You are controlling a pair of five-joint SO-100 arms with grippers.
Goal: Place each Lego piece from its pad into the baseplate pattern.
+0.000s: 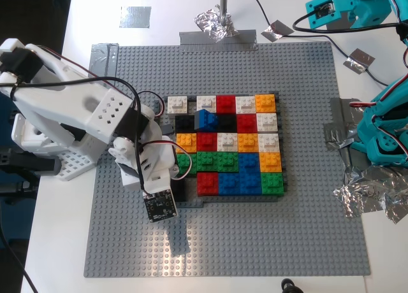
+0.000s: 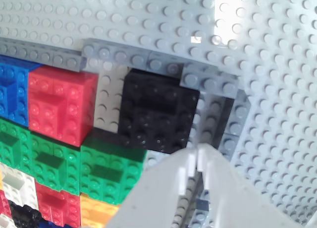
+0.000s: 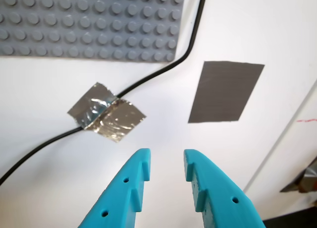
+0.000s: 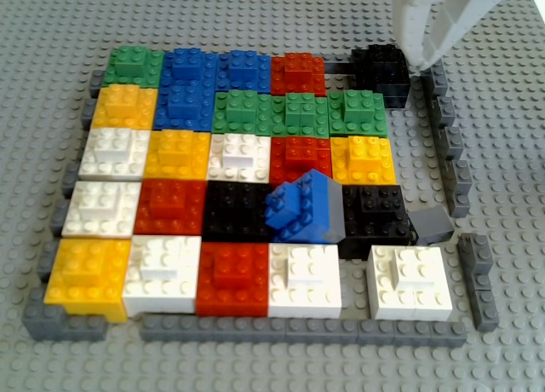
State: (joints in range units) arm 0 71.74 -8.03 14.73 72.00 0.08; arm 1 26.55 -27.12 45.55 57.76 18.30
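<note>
most of the baseplate pattern [image 1: 223, 242] looks filled, by my reckoning: the frame holds a near-complete grid, and the green squares [image 4: 294, 111] i can see are all seated in it. going from the exterior view's left, my first hand [image 2: 197, 161] hangs over the mosaic's near-left corner, its jaws closed to a thin slit with nothing visible between them, tips just beside a black brick [image 2: 156, 114] that sits askew, with a strip of bare plate showing next to it. further right, a blue brick [image 4: 302, 206] is tilted up on edge rather than pressed home, so some seating seems left to do. at the exterior view's right, my second hand [image 3: 166, 166] hovers over the white worktop [image 3: 257, 34], jaws moderately apart and empty. ahead of it lies a grey pad [image 3: 225, 91], bare, beside foil [image 3: 106, 118] taped over a cable. no loose lego piece shows on any pad i can see.
</note>
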